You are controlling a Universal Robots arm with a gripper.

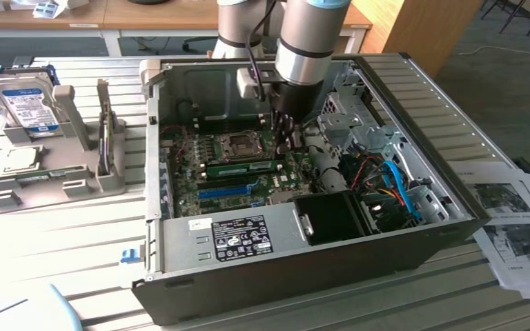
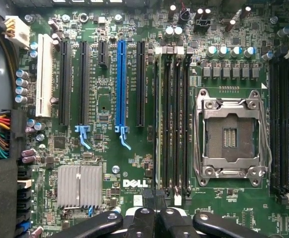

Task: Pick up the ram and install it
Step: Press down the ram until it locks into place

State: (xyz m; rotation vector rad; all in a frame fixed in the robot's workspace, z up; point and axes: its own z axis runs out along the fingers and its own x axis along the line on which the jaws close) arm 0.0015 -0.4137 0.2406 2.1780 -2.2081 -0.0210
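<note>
The ram point(image 1: 242, 167), a long green stick with a white sticker, stands on edge in a memory slot on the motherboard inside the open computer case point(image 1: 449, 207). In the wrist view the ram point(image 2: 157, 124) is seen edge-on as a thin strip in the slot beside the blue slot's neighbour. My gripper point(image 1: 288, 140) hangs inside the case just above the board, by the end of the ram towards the exterior view's right. Its black fingers point(image 2: 134, 223) meet at the middle, shut, with nothing visible between them; my gripper point(image 2: 154, 218) sits just past one end of the ram.
The empty CPU socket point(image 2: 231, 134) lies beside the memory slots, with a blue slot strip point(image 1: 223, 191) nearby. Cables point(image 1: 385, 183) and a black box point(image 1: 334, 217) fill the case's near right. A grey holder point(image 1: 81, 183) with a hard drive point(image 1: 27, 103) stands left; papers point(image 1: 513, 221) lie right.
</note>
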